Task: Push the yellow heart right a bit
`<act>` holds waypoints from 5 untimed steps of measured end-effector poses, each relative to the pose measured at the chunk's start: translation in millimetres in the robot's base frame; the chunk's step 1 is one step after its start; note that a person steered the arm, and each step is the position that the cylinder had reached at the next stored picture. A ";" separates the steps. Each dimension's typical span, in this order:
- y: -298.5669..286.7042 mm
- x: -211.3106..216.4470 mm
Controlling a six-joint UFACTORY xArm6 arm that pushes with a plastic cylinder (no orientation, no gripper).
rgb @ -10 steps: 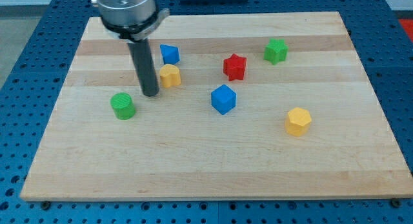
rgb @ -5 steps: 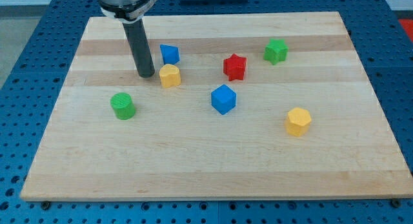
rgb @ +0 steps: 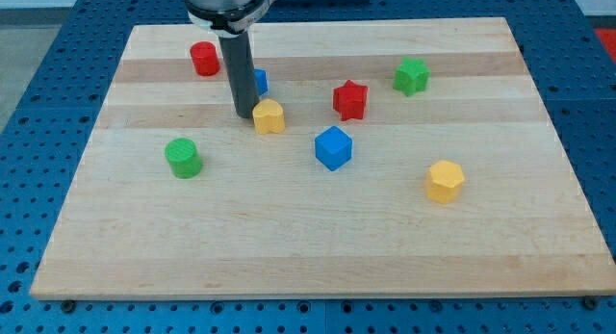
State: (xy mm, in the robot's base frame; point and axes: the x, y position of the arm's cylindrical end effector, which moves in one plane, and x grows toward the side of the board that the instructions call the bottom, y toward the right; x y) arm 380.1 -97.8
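my tip point(rgb: 243, 115) is touching the yellow heart point(rgb: 269, 116) on its left, so pushing right looks lined up; bare rod tool, nothing to open or close

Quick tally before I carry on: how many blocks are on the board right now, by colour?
Red: 2, cylinder, star
Blue: 2, cube, one partly hidden behind my tip
Yellow: 2, heart, hexagon
Green: 2, cylinder, star-like block
Total: 8
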 end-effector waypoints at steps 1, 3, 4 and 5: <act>0.0 1.6; 0.3 3.5; 0.5 3.5; 2.6 3.5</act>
